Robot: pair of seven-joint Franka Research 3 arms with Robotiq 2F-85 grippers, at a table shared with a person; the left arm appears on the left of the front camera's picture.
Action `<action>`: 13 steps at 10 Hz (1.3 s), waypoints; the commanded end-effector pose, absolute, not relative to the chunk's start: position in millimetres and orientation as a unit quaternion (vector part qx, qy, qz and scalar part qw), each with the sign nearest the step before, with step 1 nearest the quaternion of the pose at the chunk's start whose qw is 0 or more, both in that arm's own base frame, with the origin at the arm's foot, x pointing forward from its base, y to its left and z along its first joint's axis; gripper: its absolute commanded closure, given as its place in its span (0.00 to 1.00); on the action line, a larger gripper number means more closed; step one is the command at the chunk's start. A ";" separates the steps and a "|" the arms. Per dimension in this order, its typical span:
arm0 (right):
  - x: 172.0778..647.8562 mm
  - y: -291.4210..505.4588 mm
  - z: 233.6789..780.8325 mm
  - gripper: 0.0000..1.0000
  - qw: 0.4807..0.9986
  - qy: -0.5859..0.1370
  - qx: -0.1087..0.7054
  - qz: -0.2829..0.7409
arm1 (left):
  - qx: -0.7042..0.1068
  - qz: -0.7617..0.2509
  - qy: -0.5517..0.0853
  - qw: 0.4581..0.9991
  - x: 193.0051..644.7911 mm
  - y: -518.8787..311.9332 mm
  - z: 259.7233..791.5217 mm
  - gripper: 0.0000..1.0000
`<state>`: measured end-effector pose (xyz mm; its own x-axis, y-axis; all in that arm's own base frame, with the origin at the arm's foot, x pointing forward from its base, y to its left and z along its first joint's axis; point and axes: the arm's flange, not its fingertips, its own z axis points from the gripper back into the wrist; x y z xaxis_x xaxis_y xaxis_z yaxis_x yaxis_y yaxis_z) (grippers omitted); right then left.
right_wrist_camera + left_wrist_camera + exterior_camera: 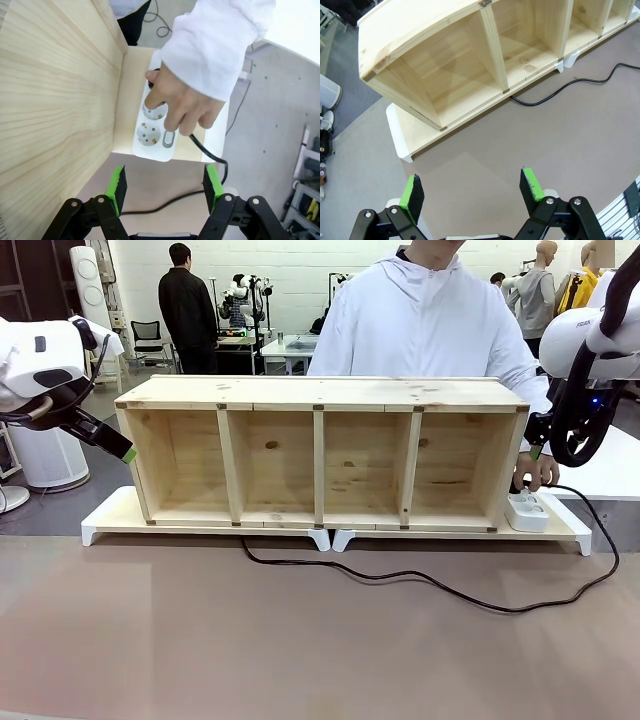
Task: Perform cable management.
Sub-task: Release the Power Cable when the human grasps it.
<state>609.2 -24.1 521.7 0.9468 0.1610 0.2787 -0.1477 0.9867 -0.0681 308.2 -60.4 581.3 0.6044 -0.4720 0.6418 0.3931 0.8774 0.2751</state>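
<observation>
The cable is a thin black cord. It comes out from under the wooden shelf, curves across the brown tabletop and loops up on the right to the white power strip. In the right wrist view a person's hand rests on the power strip, the cable leaves from under the fingers, and its plug is mostly hidden. My right gripper hovers open just short of the strip, holding nothing. My left gripper is open and empty above the table near the shelf's left end, with the cable farther off.
The shelf has several open compartments and stands on two low wooden boards with white feet. A person in white stands behind it. Open brown tabletop lies in front. Another person and equipment are in the background.
</observation>
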 end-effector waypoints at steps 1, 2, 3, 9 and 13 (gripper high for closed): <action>609.3 -24.3 520.8 0.21 0.987 -0.142 -0.023 0.076 | 0.055 -0.242 -0.373 0.894 308.6 -60.5 581.1 0.00; 609.3 -24.3 520.8 0.21 0.987 -0.142 -0.023 0.076 | 0.055 -0.242 -0.373 0.894 308.6 -60.5 581.1 0.00; 609.3 -24.3 520.8 0.21 0.987 -0.142 -0.023 0.076 | 0.055 -0.242 -0.373 0.894 308.6 -60.5 581.1 0.00; 609.3 -24.3 520.8 0.21 0.987 -0.142 -0.023 0.076 | 0.055 -0.242 -0.373 0.894 308.6 -60.5 581.1 0.00; 609.3 -24.3 520.8 0.21 0.987 -0.142 -0.023 0.076 | 0.055 -0.242 -0.373 0.894 308.6 -60.5 581.1 0.00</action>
<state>609.2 -24.1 521.7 0.9468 0.1610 0.2787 -0.1477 0.9867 -0.0681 308.2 -60.4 581.3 0.6044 -0.4720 0.6418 0.3931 0.8774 0.2751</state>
